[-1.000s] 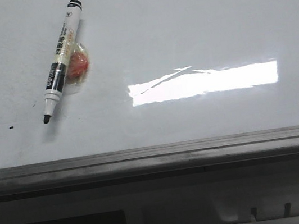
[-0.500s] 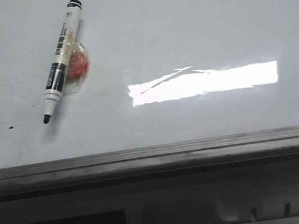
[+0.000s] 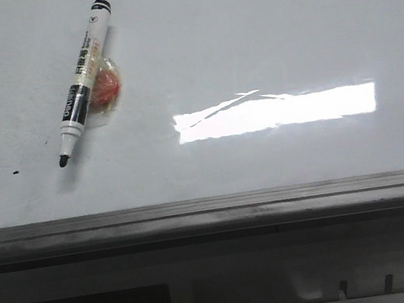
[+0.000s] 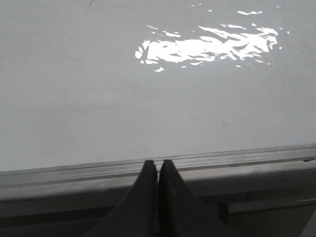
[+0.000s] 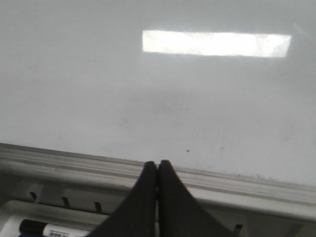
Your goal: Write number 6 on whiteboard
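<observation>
The whiteboard [image 3: 261,42] is glossy white with a bright rectangular glare [image 3: 276,112] and a grey metal rail [image 3: 211,211] along its near edge. No number 6 shows on it; only a tiny black dot [image 3: 15,173]. An uncapped black-and-white marker [image 3: 82,83] lies on the board at the far left, tip toward the rail. Neither gripper shows in the front view. My left gripper [image 4: 158,164] is shut and empty over the rail [image 4: 222,160]. My right gripper [image 5: 157,164] is shut and empty over the rail [image 5: 74,163].
A reddish object in clear wrapping [image 3: 105,87] lies against the marker. Below the rail, a tray holds another marker [image 5: 47,230] in the right wrist view. The board [image 4: 98,98] also shows in the left wrist view, and in the right wrist view [image 5: 207,108].
</observation>
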{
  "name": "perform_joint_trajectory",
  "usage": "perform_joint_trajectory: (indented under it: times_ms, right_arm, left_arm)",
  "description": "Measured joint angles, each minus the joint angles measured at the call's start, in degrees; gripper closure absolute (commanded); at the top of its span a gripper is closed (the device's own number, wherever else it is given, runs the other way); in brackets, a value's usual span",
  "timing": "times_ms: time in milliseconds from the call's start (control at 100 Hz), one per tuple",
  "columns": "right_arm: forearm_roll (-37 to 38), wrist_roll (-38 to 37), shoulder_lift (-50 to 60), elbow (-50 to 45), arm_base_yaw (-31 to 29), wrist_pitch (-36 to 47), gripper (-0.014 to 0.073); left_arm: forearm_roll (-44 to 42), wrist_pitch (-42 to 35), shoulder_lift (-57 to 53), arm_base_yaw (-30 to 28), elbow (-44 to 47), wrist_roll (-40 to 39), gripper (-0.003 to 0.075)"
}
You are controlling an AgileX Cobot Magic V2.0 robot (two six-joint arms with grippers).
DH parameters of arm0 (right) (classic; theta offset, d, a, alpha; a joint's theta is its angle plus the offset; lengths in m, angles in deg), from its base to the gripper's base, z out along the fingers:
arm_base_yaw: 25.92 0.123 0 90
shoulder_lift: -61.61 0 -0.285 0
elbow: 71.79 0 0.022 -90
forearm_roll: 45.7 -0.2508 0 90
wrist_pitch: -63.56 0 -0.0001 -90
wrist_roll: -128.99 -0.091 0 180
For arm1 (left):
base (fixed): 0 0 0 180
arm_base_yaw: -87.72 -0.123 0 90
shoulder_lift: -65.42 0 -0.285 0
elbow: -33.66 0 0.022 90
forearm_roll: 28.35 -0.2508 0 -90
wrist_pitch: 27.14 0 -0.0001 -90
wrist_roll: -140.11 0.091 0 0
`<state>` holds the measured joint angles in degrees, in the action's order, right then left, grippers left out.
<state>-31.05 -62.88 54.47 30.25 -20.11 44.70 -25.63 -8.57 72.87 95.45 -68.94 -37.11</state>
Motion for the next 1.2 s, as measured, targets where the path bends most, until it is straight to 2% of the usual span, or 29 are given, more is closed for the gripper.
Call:
perform_joint_trajectory:
  times_ms: [110,190,240,390,510,660,760,930,980,1040,1150,1200]
  right_arm:
    - [5.9,0.0,0.0,-0.1,0.0,2.4,0.0658]
    - [6.9,0.0,0.0,-0.1,0.0,7.2,0.0658]
    - [6.6,0.0,0.0,-0.1,0.0,11.4,0.0658]
    - [-2.1,-0.3,0.0,-0.1,0.0,22.7,0.0657]
    - [-12.5,-0.6,0.0,-0.1,0.0,23.5,0.0657]
    - [-19.4,-0.7,0.0,-0.1,0.0,23.2,0.0657]
    - [-22.6,-0.7,0.0,1.1,0.0,21.3,0.0657]
    - [-22.4,-0.7,-0.3,10.2,0.0,12.1,0.0656]
    - [-22.0,-0.7,-1.3,12.8,0.0,9.3,0.0638]
    - [-21.6,-0.7,-2.9,15.6,0.0,5.7,0.0582]
    - [-21.5,-0.7,-5.9,18.9,0.0,1.0,0.0389]
    - [-21.6,-0.7,-6.9,19.7,0.0,-0.5,0.0303]
  left_arm:
    - [0.0,0.0,0.0,0.0,0.0,0.0,0.0739]
    - [0.5,0.0,0.0,0.0,0.0,0.0,0.0739]
    - [4.4,-0.7,0.0,0.0,0.0,0.0,0.0739]
    - [24.8,-6.4,0.0,0.0,0.0,0.0,0.0739]
    - [36.1,-14.3,0.0,0.0,0.0,0.0,0.0739]
    - [47.9,-16.9,0.0,0.0,0.0,0.0,0.0739]
    - [47.2,-14.4,0.0,0.0,-0.5,0.5,0.0739]
    - [36.2,-0.2,3.2,0.0,-10.0,4.3,0.0732]
    - [33.4,3.8,6.0,0.0,-13.4,6.4,0.0694]
    - [30.9,8.4,10.2,0.0,-17.0,10.4,0.0589]
    - [29.1,15.7,18.6,0.0,-22.6,16.7,0.0363]
    - [28.8,18.0,22.2,0.0,-24.5,18.9,0.0323]
